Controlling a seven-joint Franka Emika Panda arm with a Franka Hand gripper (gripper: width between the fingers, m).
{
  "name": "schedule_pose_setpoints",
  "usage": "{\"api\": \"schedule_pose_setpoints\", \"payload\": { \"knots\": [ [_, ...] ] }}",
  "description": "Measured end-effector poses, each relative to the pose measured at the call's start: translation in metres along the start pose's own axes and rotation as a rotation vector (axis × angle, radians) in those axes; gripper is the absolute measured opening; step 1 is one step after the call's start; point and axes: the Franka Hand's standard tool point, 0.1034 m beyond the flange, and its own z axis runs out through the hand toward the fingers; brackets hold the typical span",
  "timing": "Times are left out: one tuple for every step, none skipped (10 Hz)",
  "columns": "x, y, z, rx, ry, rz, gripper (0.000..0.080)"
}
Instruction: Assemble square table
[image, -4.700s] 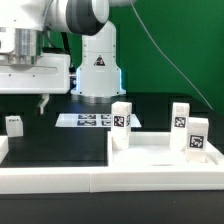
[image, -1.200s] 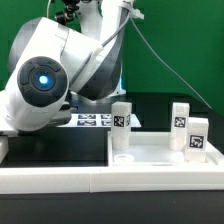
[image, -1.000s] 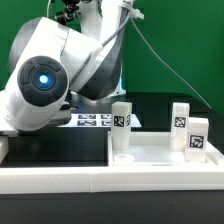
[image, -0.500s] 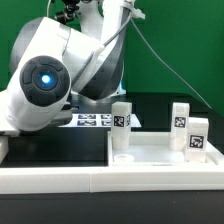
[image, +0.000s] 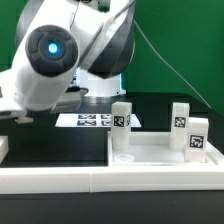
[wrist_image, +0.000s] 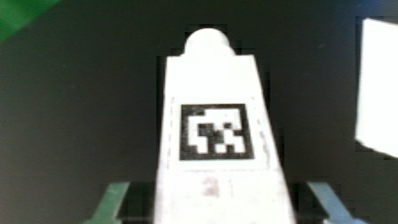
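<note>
White tagged peg leg (wrist_image: 217, 130) pinched in my gripper (wrist_image: 217, 196), not yet lifted off the black table (image: 60, 140) | square top (image: 165, 152) waits at exterior view's right, three legs (image: 122, 115) standing | next: carry leg over.

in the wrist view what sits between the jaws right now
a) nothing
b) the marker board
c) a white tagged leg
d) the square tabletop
c: the wrist view shows a white leg with a black-and-white tag running lengthwise between the two jaws of the gripper, against the dark table.
</note>
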Motion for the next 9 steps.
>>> {"api": "schedule_pose_setpoints", "payload": {
  "knots": [
    [0.0,-0.003,-0.007,-0.015,0.0,0.001,0.029],
    [0.003,-0.006,-0.011,-0.029,0.015,-0.009,0.029],
    [0.005,-0.004,-0.011,-0.03,0.036,-0.008,0.029],
    [0.005,-0.004,-0.01,-0.03,0.035,-0.008,0.029],
    [0.007,-0.002,-0.011,-0.034,0.05,-0.009,0.029],
    [0.012,0.0,-0.019,-0.046,0.128,-0.005,0.029],
    [0.005,-0.007,-0.039,-0.044,0.17,0.004,0.029],
    [0.004,-0.013,-0.055,-0.037,0.212,0.014,0.029],
    [0.004,-0.019,-0.07,-0.026,0.261,0.027,0.029]
  ]
}}
